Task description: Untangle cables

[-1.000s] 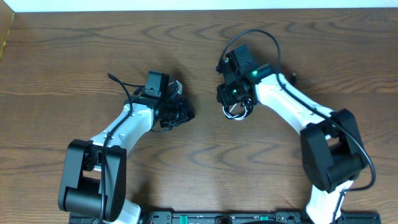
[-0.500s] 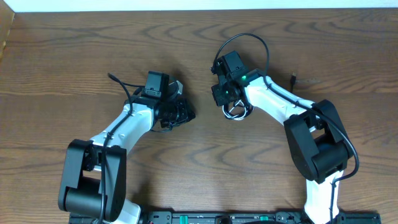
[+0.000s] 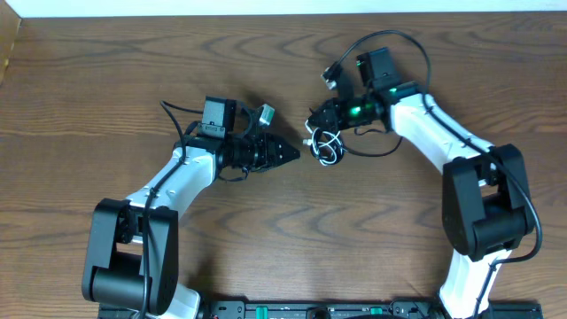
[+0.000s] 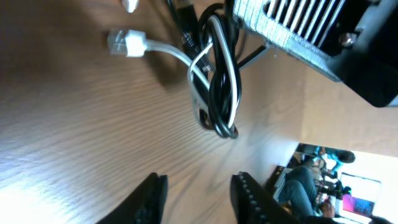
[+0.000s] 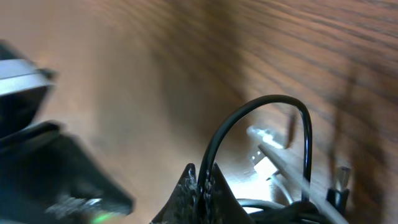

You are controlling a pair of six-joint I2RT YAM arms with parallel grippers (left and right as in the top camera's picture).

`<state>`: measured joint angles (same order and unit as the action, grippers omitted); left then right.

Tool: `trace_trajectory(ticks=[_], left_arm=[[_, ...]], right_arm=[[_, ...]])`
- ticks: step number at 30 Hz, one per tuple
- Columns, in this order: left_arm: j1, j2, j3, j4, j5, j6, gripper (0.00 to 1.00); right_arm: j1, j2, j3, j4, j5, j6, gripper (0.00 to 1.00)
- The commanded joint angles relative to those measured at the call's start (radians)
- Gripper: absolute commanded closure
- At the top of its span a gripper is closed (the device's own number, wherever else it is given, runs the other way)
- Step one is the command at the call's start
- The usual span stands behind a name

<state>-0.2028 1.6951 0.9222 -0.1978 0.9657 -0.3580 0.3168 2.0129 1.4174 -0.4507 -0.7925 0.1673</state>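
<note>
The black and white cables hang wound together in a small knot [image 3: 328, 148] above the table between my two arms. In the left wrist view the knot [image 4: 214, 87] is ahead, and the white cable's plug [image 4: 126, 43] trails off to one side. My left gripper [image 3: 292, 152] points right at the knot, a short way off. It is open [image 4: 200, 186] with only bare wood between its fingers. My right gripper [image 3: 321, 117] hovers just above the knot, shut [image 5: 202, 180] on a loop of the black cable [image 5: 261, 102]. The white plug [image 5: 266, 167] lies beyond it.
A thick black robot wire [image 3: 399, 37] arcs over the right arm. A small pale object [image 3: 266, 112] sits beside the left wrist. The wooden table [image 3: 106, 71] stretches left and toward the front; its far edge meets a white wall.
My left gripper turned to point right at the knot and opened. My right gripper shut on the black cable, and its wrist swung up and to the right.
</note>
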Motion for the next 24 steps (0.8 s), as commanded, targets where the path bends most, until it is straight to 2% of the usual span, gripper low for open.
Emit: trace_trajectory(ticks=[1,7,16,24], left_arm=[[0.005,0.003,0.010,0.035,0.074,0.003,0.58],[0.005,0.003,0.010,0.105,0.074,-0.092,0.52],[-0.034,0.003,0.010,0.123,0.075,-0.092,0.50],[-0.083,0.003,0.010,0.198,0.069,-0.093,0.49]], right_arm=[[-0.017,-0.026,0.008,0.014,-0.293,-0.038,0.99],[-0.019,-0.026,0.008,0.020,-0.320,-0.042,0.99],[-0.015,-0.026,0.008,0.020,-0.305,-0.042,0.99],[-0.012,-0.026,0.008,0.014,-0.306,-0.042,0.99]])
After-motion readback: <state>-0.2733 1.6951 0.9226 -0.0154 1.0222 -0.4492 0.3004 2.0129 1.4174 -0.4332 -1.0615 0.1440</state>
